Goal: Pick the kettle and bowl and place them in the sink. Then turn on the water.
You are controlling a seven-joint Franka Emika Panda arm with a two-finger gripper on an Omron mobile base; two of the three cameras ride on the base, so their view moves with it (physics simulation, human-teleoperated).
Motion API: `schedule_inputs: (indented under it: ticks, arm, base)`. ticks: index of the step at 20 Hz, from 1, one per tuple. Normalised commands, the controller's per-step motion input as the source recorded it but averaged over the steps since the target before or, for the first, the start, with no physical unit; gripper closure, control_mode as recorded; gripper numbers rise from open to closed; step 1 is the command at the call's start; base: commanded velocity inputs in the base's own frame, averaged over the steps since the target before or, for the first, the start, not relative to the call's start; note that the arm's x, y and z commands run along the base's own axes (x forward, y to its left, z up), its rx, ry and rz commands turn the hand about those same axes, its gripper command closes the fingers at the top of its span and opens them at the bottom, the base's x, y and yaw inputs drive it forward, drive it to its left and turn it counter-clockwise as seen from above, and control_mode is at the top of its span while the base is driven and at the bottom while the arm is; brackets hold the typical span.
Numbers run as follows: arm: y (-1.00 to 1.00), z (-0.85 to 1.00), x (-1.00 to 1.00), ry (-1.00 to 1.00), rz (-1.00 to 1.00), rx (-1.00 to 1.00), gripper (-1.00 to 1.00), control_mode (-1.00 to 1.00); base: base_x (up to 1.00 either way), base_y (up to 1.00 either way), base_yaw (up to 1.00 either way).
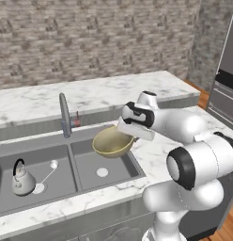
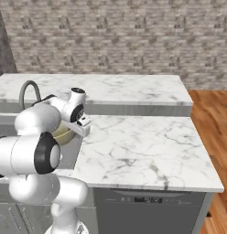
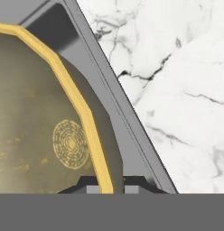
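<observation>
**Bowl held by its rim over the right basin: a slip or a tip is the risk**

While the bowl hangs above the sink, every place below is given from that sink, left to right; in its left basin the kettle already stands upright, near the drain, so that half of the placing looks done; at the sink's back edge, over the divider, rises the faucet, with no stream at its tip; over the right basin the bowl is tilted and clear of the basin floor, its yellow rim pinched at the side nearest the arm; the tool is closed narrowly on that rim, one fingertip on each side of it in the hand view; right of the sink lies the marble surface.

A one-sided rim hold is, I judge, the weak point; the bowl could swing or slide out if moved sharply; released from this tilt it may land on edge, roll, or catch the basin wall beside the rim; lowering it before letting go would lessen that; the faucet is yet to be turned on.
</observation>
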Motion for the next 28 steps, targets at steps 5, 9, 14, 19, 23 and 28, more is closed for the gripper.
schedule_inputs:
  ticks: [5, 9, 14, 19, 23, 28]
  arm:
    - [0.35, -0.26, 0.2, -0.01, 0.0, 0.0, 1.0, -1.0]
    - [0.3, -0.24, 0.14, 0.01, 0.0, 0.0, 1.0, -1.0]
    - [0.29, -0.18, 0.07, 0.08, 0.0, 0.0, 1.0, -1.0]
    - [0.32, -0.11, 0.11, 0.14, 0.0, 0.0, 1.0, -1.0]
    - [0.2, -0.15, 0.06, 0.12, 0.0, 0.0, 1.0, -1.0]
    - [0.14, -0.23, 0.04, 0.07, 0.0, -0.03, 1.0, -1.0]
  base:
    - [0.0, 0.0, 0.0]
    - [0.0, 0.0, 0.0]
    - [0.0, 0.0, 0.0]
    - [0.0, 0.0, 0.0]
    - [0.0, 0.0, 0.0]
    - [0.0, 0.0, 0.0]
